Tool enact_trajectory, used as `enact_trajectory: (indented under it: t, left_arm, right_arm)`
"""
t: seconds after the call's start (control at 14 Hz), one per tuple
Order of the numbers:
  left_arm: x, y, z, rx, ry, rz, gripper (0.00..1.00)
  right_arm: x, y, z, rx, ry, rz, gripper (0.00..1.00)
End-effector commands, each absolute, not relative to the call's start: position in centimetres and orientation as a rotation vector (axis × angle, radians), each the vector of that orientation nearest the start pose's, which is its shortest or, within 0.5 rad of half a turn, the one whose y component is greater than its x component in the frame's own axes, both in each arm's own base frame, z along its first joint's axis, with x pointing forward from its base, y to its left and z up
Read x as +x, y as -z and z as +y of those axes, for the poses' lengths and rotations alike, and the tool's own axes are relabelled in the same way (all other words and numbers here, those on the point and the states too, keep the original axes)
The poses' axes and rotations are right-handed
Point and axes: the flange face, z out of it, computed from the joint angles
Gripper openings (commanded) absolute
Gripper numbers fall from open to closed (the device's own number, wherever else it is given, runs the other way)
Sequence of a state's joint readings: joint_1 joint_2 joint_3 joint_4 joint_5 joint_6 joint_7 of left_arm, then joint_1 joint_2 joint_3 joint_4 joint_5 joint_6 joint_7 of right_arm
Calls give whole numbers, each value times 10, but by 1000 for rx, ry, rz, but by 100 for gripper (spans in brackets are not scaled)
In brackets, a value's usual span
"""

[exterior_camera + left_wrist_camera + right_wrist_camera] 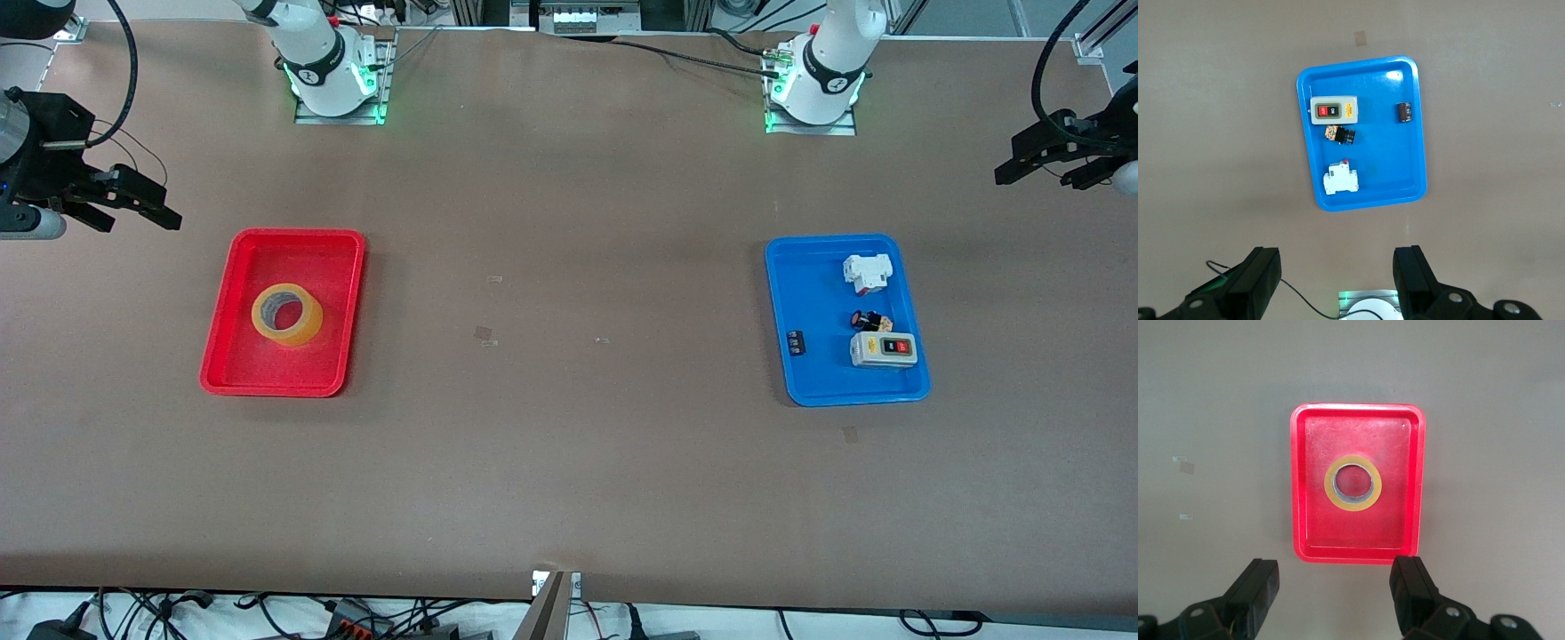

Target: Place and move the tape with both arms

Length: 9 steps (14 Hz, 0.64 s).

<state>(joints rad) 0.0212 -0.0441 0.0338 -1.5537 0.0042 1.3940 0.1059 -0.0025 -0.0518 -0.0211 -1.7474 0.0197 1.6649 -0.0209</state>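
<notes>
Both end effectors, left (1049, 169) and right (133, 206), spread, partly cropped; tape (287, 314) unobstructed.

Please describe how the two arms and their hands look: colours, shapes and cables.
Both arms are white and rounded, with black bands and green light at their bases. The left hand and right hand are black and angular, each with two blocky fingers. Black cables loop above each hand.

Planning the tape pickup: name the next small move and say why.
Probably lower the right gripper toward the tape. The roll lies flat in the red tray at the right arm's end of the table, untouched, and that gripper hangs open above it. The left gripper waits open over the blue tray, which holds only small electrical parts.
</notes>
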Motion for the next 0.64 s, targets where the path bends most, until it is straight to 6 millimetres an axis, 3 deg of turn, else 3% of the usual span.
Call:
enact_trajectory:
  t: [0.0,0.57]
  left_arm:
    - [515,-647,28,-3121,-184,79,100]
    - [515,-647,28,-3121,-187,79,100]
  right_arm:
    - [533,-583,-13,-3129,-55,-20,100]
    - [532,-587,-11,-3131,-43,-25,100]
